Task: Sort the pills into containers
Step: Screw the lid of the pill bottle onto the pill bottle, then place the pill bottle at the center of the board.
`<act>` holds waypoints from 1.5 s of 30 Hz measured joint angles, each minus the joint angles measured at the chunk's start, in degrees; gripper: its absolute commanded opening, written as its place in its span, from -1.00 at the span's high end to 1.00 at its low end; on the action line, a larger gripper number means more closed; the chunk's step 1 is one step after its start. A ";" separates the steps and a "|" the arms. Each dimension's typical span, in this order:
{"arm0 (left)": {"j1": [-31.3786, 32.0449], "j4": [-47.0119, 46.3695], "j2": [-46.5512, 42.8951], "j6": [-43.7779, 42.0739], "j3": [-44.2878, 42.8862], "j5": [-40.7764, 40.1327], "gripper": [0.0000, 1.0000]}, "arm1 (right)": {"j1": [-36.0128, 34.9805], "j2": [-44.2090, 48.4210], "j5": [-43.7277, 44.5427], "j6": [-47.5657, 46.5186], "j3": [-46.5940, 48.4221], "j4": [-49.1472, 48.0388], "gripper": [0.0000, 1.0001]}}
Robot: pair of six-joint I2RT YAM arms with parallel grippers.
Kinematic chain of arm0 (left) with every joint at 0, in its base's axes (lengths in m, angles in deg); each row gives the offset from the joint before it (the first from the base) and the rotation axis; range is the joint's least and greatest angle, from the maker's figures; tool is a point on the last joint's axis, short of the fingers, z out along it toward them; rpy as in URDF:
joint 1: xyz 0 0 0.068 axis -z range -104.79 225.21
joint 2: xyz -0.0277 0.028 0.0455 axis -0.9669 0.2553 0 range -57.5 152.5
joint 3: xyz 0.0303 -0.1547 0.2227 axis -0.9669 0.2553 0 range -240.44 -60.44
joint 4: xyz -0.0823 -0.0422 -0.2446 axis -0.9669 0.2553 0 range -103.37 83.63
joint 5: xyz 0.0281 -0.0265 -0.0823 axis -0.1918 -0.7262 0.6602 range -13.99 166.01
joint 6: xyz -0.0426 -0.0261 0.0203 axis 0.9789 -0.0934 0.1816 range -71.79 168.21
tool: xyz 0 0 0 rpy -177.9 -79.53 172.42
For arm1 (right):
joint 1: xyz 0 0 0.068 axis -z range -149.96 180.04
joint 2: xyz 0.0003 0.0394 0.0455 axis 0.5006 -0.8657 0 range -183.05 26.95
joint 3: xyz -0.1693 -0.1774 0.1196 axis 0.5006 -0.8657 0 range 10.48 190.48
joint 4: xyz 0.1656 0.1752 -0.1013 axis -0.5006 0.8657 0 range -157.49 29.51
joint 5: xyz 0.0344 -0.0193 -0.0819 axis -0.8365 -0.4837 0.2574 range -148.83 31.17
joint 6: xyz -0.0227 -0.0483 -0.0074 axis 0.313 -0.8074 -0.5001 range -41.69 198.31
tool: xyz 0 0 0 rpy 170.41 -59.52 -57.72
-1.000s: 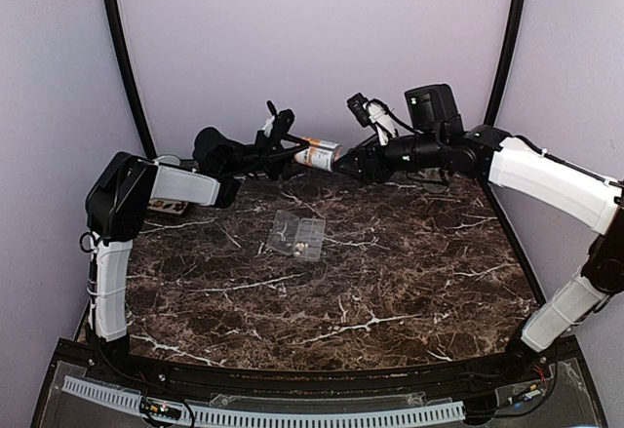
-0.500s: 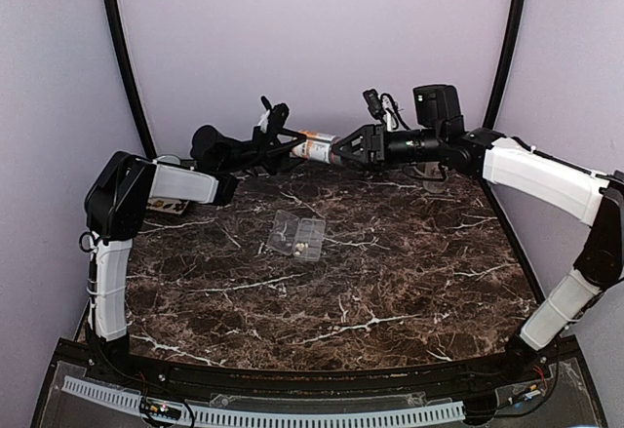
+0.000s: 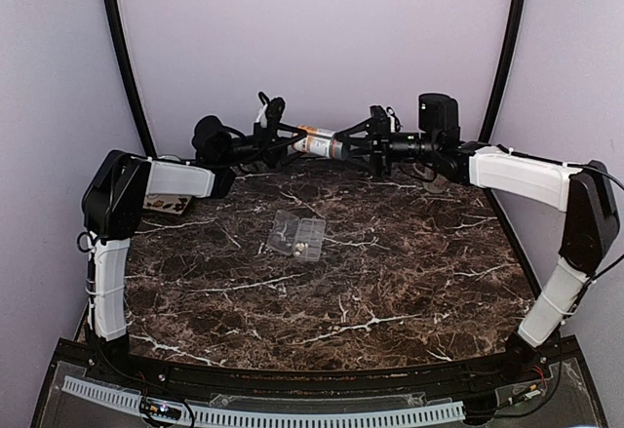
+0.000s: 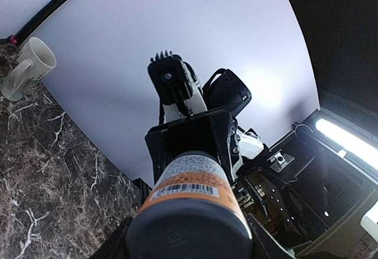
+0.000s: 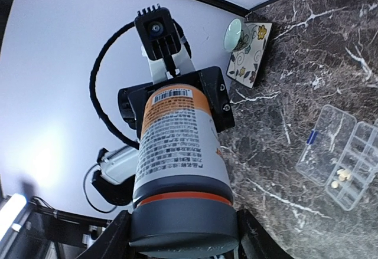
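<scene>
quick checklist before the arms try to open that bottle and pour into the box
1. Left gripper holding the bottle: ok, closed on one end.
2. Right gripper on the other end: ok, closed around the cap.
3. Cap off: not ok, it sits on the bottle.
4. Organizer lid open: ok, folded back.
5. Bottle above the organizer: roughly ok, it is held high in the air over the middle of the table; the organizer lies mid-table.
6. Free compartments: cannot tell; a few pills lie in one.
</scene>
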 measured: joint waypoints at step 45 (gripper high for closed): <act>2.95 14.01 -5.95 -17.25 2.80 -4.87 1.00 | 0.37 -1.03 0.33 19.98 -6.12 -17.68 -0.40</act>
